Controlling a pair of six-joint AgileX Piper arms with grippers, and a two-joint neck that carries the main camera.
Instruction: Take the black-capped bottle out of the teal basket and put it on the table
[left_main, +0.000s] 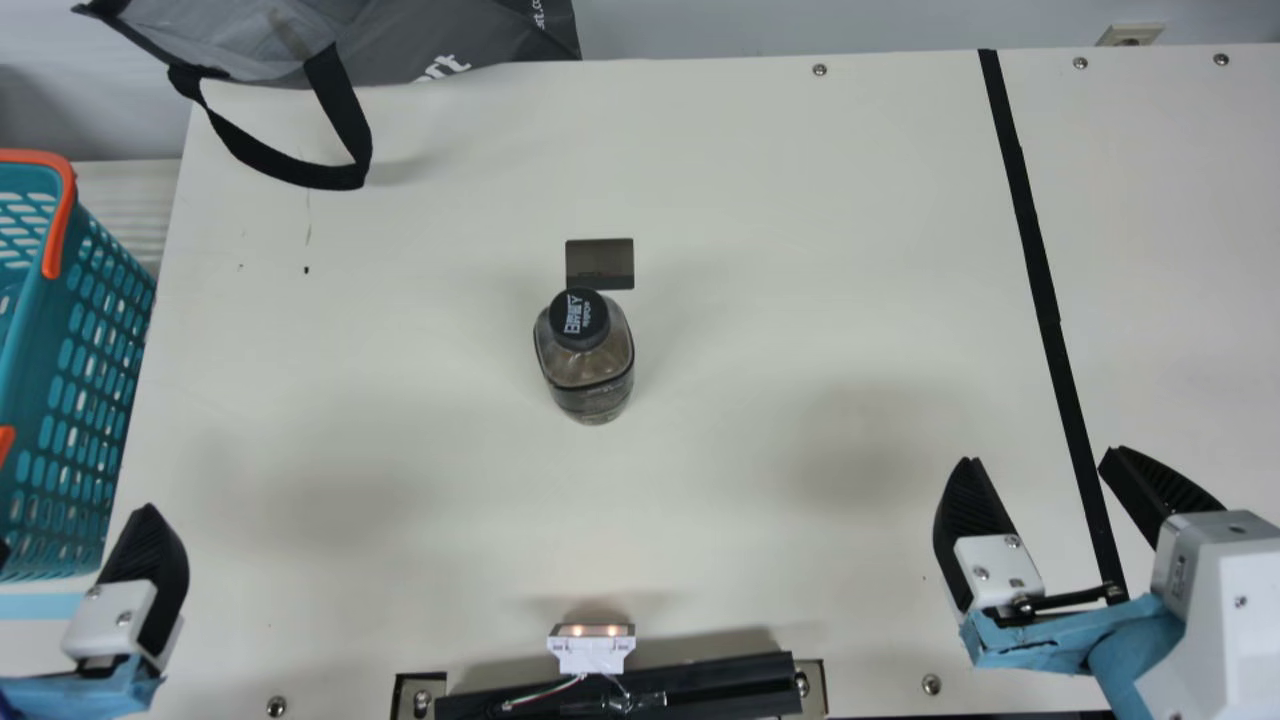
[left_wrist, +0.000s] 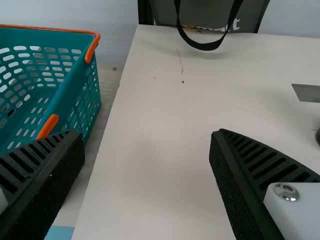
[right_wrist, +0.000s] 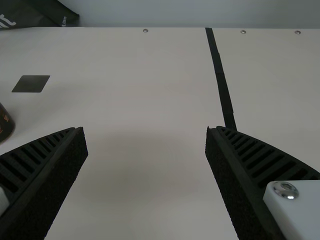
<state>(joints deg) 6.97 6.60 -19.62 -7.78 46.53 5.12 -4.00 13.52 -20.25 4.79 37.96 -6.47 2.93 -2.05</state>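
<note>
From where I stand, the black-capped bottle (left_main: 590, 375) is upright on the counter (left_main: 760, 200), out of the teal basket (left_main: 72, 400) by the left edge; a careless sweep by the left claw (left_wrist: 145, 132) or right claw (left_main: 1042, 457), both spread wide, could topple it; lifting the left one might snag the basket's orange handle (left_wrist: 47, 126). I see only part of the basket's inside; its full contents I can't tell.
</note>
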